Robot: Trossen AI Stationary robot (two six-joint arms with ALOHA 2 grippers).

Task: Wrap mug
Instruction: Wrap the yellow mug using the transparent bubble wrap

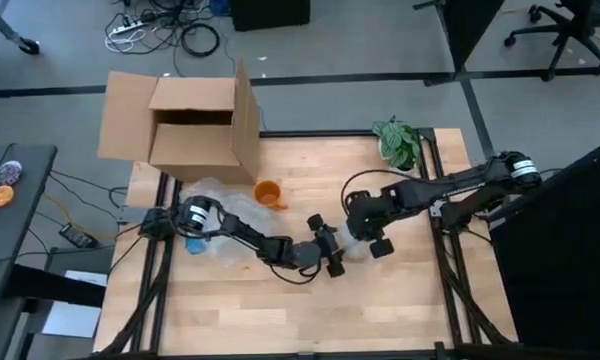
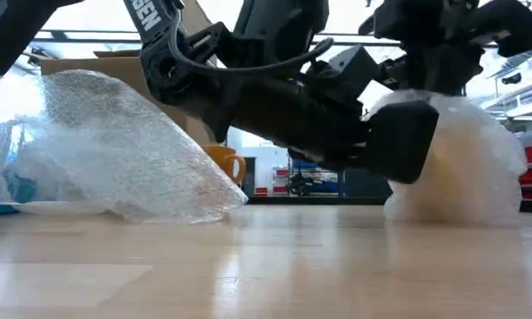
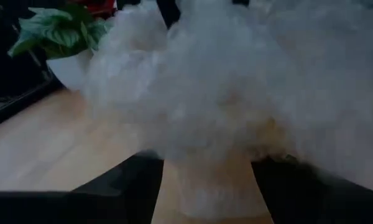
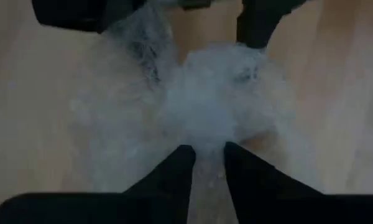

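Observation:
A bundle of clear bubble wrap (image 1: 348, 243) stands on the table's middle; what is inside it does not show. My right gripper (image 4: 206, 165) is above it, shut on the wrap. My left gripper (image 3: 208, 193) is open and comes level from the table's left. Its fingers stand on either side of the bundle's lower part (image 3: 211, 177). An orange mug (image 1: 268, 192) stands bare on the table toward the far side, next to a loose heap of bubble wrap (image 1: 220, 215). My right gripper pinches a gathered bit of bubble wrap at the bundle's top (image 4: 205, 140) between its two fingers, coming from above and pointing down. The bundle rests with its bottom on the table (image 2: 452, 213). My left gripper: whether its open fingers (image 3: 127, 183) touch the wrap cannot be told.
An open cardboard box (image 1: 195, 125) stands at the table's far left corner. A potted plant (image 1: 400, 140) is at the far right. The near half of the wooden table (image 1: 300, 310) shows bare wood.

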